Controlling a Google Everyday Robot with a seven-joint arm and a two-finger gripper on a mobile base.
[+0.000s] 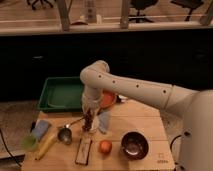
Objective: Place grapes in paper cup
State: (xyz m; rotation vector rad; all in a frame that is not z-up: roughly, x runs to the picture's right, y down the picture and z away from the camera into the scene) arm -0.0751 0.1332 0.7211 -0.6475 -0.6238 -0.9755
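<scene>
My gripper [89, 116] points straight down over the middle of the wooden table [150, 127], at the end of the white arm [135, 90]. A dark, elongated bunch, the grapes [88, 123], shows right at the gripper's tip. Just below it a small pale rim shows, which looks like the paper cup [90, 130]; most of it is hidden behind the gripper and grapes. I cannot tell whether the grapes hang above the cup or rest in it.
A green tray [57, 95] lies at the back left, with an orange dish [109, 99] behind the arm. A metal cup with a handle [65, 135], a pale green cup [29, 142], a yellow item [46, 145], a dark bar [83, 150], an orange fruit [105, 146] and a dark bowl [134, 145] are on the table.
</scene>
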